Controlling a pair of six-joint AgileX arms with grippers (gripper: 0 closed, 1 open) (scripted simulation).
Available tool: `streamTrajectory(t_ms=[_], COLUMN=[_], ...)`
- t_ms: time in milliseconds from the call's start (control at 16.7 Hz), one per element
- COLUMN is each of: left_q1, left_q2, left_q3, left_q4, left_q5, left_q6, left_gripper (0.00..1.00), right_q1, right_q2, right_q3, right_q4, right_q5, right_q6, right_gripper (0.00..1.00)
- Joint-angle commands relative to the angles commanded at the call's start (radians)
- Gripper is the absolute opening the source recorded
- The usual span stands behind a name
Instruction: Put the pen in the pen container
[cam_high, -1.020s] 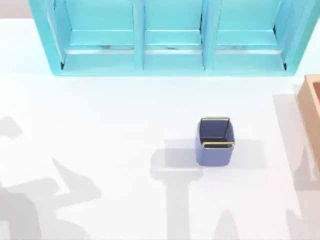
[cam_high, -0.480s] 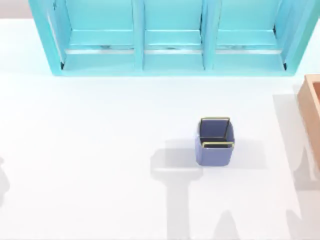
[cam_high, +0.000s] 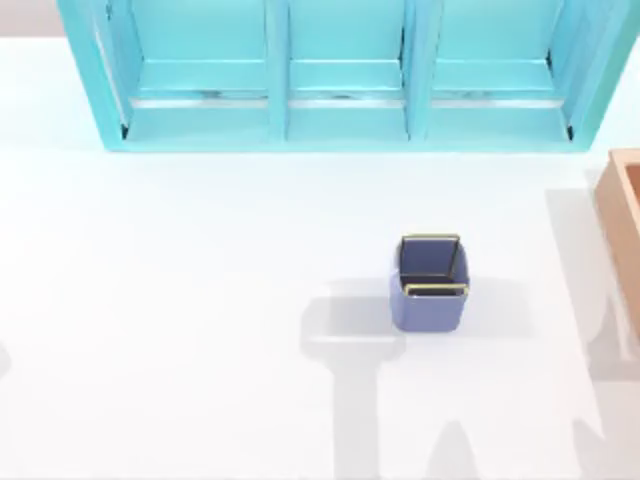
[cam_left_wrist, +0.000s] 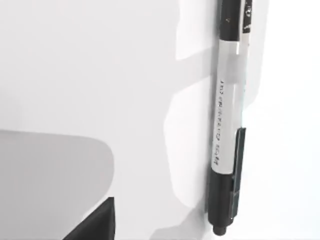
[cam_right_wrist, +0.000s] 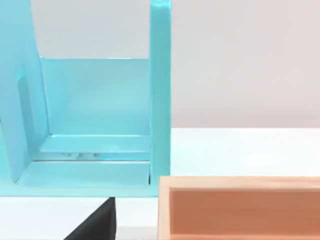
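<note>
shadows at the table's (cam_high: 200, 300) left edge have thinned; pen (cam_left_wrist: 227, 125) lies flat under my left wrist, pen container (cam_high: 430, 300) right of centre, gripper spread untellable, so centre over the barrel.

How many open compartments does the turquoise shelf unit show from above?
3, side by side along the table's far edge in the turquoise shelf unit: left, middle and right. Further ones beyond the top view's upper edge may be hidden.
</note>
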Motion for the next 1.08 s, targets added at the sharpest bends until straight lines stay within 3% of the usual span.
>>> streamTrajectory(t_ms=[540, 900, 1080], left_q1=[-0.157, -0.178, -0.178], left_q2=[0.247, 0.272, 0.272], left_q3=[0.031, 0.034, 0.034], left_q4=[0.338, 0.369, 0.369], left_q5=[-0.061, -0.070, -0.070], left_q6=[-0.187, -0.209, -0.209], left_gripper=[1.00, 1.00, 0.77], right_q1=[0.000, 0.000, 0.000], right_q2=[0.000, 0.000, 0.000], right_q3=[0.000, 0.000, 0.000], right_q4=[0.000, 0.000, 0.000], right_q5=[0.000, 0.000, 0.000], right_q6=[0.000, 0.000, 0.000], right_gripper=[1.00, 1.00, 1.00])
